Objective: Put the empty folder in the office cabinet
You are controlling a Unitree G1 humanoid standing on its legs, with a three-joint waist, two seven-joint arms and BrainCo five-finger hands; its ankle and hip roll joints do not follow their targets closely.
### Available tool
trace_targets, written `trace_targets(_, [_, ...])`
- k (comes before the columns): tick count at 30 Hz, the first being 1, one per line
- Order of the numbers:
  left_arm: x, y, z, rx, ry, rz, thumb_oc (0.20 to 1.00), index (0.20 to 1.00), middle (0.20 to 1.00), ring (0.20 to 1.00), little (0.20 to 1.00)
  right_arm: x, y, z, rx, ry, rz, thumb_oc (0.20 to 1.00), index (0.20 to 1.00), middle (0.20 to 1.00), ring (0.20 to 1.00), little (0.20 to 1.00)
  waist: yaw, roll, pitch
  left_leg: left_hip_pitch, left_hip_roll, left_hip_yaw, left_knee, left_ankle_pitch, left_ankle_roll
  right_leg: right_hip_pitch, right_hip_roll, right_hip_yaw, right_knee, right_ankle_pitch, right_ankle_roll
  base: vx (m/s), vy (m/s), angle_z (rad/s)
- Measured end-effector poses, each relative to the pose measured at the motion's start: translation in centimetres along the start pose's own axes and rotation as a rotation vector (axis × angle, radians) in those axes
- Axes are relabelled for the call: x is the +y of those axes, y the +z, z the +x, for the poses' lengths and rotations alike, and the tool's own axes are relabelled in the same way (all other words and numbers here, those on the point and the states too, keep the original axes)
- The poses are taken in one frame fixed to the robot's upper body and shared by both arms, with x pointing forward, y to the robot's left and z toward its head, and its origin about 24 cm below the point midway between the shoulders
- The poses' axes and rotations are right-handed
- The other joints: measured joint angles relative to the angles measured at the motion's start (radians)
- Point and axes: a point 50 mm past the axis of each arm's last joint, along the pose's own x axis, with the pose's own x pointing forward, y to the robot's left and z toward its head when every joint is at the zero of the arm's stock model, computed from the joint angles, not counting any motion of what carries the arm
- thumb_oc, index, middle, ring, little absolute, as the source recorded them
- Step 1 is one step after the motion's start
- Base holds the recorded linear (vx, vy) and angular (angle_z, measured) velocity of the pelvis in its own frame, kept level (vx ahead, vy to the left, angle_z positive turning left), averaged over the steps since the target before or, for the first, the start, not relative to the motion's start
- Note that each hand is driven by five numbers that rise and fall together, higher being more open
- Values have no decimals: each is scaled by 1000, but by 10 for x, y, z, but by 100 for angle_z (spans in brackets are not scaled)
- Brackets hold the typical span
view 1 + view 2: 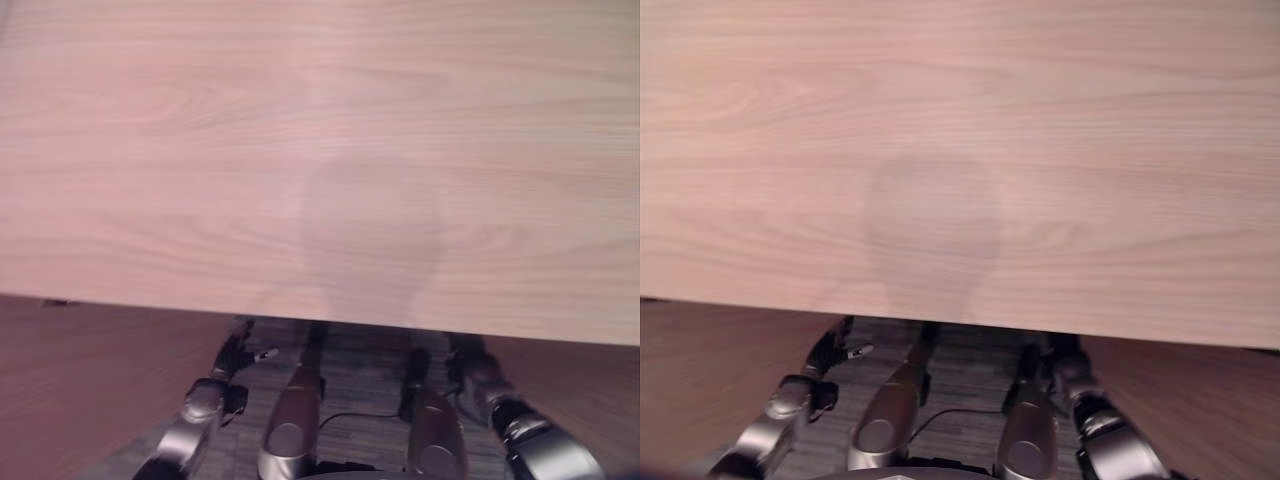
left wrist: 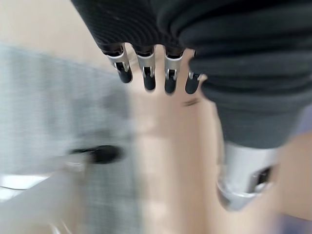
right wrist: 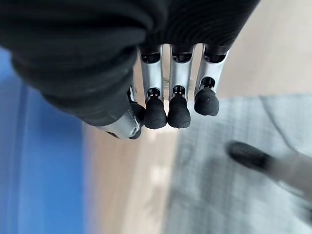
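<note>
In the left eye view a pale wooden worktop (image 1: 320,150) is taking up most of the scene, its grain running sideways in long soft streaks and its surface lying flat and smooth; its near edge is slanting gently across the lower part, and below that edge a strip of grey carpet floor (image 1: 355,375) is showing between darker reddish-brown wood panels (image 1: 80,380) at either side. The left hand (image 1: 232,358) is hanging low over that floor strip, just under the worktop edge, and the right hand (image 1: 470,368) is hanging likewise on the other side, well apart from it. The right eye view is giving the same layout, with open floor between the two arms. In the left wrist view the left hand (image 2: 146,73) is showing its fingers straight and relaxed in a row, grasping nothing, with light wood and grey carpet beyond them. In the right wrist view the right hand (image 3: 168,107) is hanging nearly closed, its dark rounded fingertips side by side and holding nothing, above carpet, a band of light wood and a smooth blue surface (image 3: 34,165) at one side; I cannot tell whether that blue thing is the folder, or where the folder is.
</note>
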Motion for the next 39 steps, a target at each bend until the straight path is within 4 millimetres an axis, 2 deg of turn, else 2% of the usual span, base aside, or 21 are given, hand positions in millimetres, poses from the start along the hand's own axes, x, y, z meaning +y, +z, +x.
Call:
trace_targets(1, [-2,3,-11,-1,-82,46,1000,1000,1000,1000,1000,-13,-4,4,82,-51,30,200,200,200,200,200,27,29,-10,1,-5,-8,-1,1,1,2,-8,-10,7,-3,4,-17,-14,39])
trace_targets(2, [4,-9,-20,61,-113,72,1000,1000,1000,1000,1000,-19,-4,6,122,-85,62,200,200,200,200,200,52,55,-20,-1,-9,-15,-4,1,1,2,-10,-10,9,-8,11,-19,-8,18])
trace_targets(4, [19,-55,-30,280,-71,75,1000,1000,1000,1000,1000,-2,5,5,127,-48,119,200,200,200,200,200,53,70,-22,-10,-9,-20,-8,2,1,-14,-13,-10,23,-11,11,-26,-13,6])
trace_targets(5, [26,-83,-34,408,-32,65,1000,1000,1000,1000,1000,3,11,5,120,-32,131,200,200,200,200,200,59,70,-22,-13,-10,-24,-8,5,-4,-20,-13,-10,30,-12,10,0,0,0])
trace_targets(6, [29,-102,-32,502,-5,54,1000,1000,1000,1000,1000,4,15,6,139,-26,139,200,200,200,200,200,60,69,-21,-20,-8,-25,-9,4,-9,-30,-13,-11,35,-14,8,-8,1,3])
trace_targets(7, [32,-114,-33,572,17,51,1000,1000,1000,1000,1000,5,18,6,139,-23,137,200,200,200,200,200,55,65,-19,-30,-7,-28,-8,5,-13,-41,-13,-12,43,-15,6,1,0,6])
trace_targets(8, [34,-116,-33,590,23,48,1000,1000,1000,1000,1000,6,22,7,112,-22,137,200,200,200,200,200,55,51,-9,-43,-6,-33,-9,7,-13,-62,-15,-13,57,-19,1,1,-1,10])
trace_targets(9, [23,-128,-17,639,25,44,1000,1000,1000,1000,1000,7,36,8,113,-22,181,200,200,200,200,200,56,36,1,-66,-7,-40,-6,10,-17,-83,-14,-14,71,-20,-2,38,0,8])
trace_targets(10, [11,-130,-8,651,0,43,1000,1000,1000,1000,1000,12,39,7,105,-11,186,200,200,200,200,200,48,6,10,-71,-5,-42,-7,15,-11,-92,-13,-13,74,-22,-8,38,2,9])
trace_targets(12, [-2,-126,8,640,1,37,1000,1000,1000,1000,1000,16,39,6,107,-7,188,200,200,200,200,200,52,-18,12,-76,-5,-47,-6,16,-9,-93,-10,-14,73,-21,-8,41,1,6])
trace_targets(14, [-5,-119,16,600,-1,50,1000,1000,1000,1000,1000,24,37,4,103,1,192,200,200,200,200,200,50,-41,6,-78,-4,-47,-7,17,-9,-97,-11,-14,75,-21,-9,35,-1,0])
trace_targets(17, [3,-115,19,577,56,43,1000,1000,1000,1000,1000,29,34,2,91,4,198,200,200,200,200,200,45,-44,1,-77,-5,-44,-5,19,-5,-93,-10,-15,74,-20,-8,41,5,0])
trace_targets(18, [4,-116,18,588,66,44,1000,1000,1000,1000,1000,34,27,0,87,13,204,200,200,200,200,200,39,-50,-12,-77,-5,-44,-5,22,0,-91,-10,-15,74,-14,-7,45,19,3])
trace_targets(21, [3,-127,10,650,94,48,1000,1000,1000,1000,1000,70,-1,-20,69,114,250,200,200,200,200,200,16,-97,-78,-57,-4,-32,-5,19,4,-69,-8,-14,56,-17,-10,44,30,-5])
trace_targets(22, [-1,-131,7,676,108,38,1000,1000,1000,1000,1000,91,-26,-36,119,173,259,200,200,200,200,200,-13,-121,-124,-34,-4,-22,-8,12,9,-40,-6,-11,34,-16,-8,52,34,-11])
trace_targets(23, [-1,-132,7,683,116,34,1000,1000,1000,1000,1000,98,-35,-43,133,198,274,200,200,200,200,200,-29,-126,-136,-30,-3,-22,-8,4,13,-34,-5,-12,31,-17,-8,105,14,-7])
trace_targets(24, [1,-135,4,702,133,26,1000,1000,1000,1000,1000,99,-37,-46,116,214,300,200,200,200,200,200,-30,-134,-148,-26,-3,-19,-11,2,13,-32,-6,-11,25,-17,-8,93,-9,-11])
trace_targets(25, [1,-138,1,725,135,34,1000,1000,1000,1000,1000,105,-55,-57,140,267,296,200,200,200,200,200,-56,-152,-166,-8,4,-10,-14,-8,8,-12,2,-4,12,-15,-5,135,-17,-16])
trace_targets(31, [6,-155,-23,839,158,50,1000,1000,1000,1000,1000,102,-122,-91,291,348,253,200,200,200,200,200,-98,-214,-275,81,20,12,-40,-33,5,89,22,2,-74,-7,-5,112,-16,-12])
trace_targets(35, [4,-160,-32,871,155,55,1000,1000,1000,1000,1000,105,-139,-104,330,411,211,200,200,200,200,200,-117,-231,-336,125,28,35,-59,-39,7,143,34,12,-140,17,-3,97,-16,-15])
trace_targets(39, [-4,-164,-35,893,152,33,1000,1000,1000,1000,1000,111,-137,-108,297,477,175,200,200,200,200,200,-123,-227,-369,167,34,43,-59,-50,7,205,45,14,-196,38,-7,90,-9,-7])
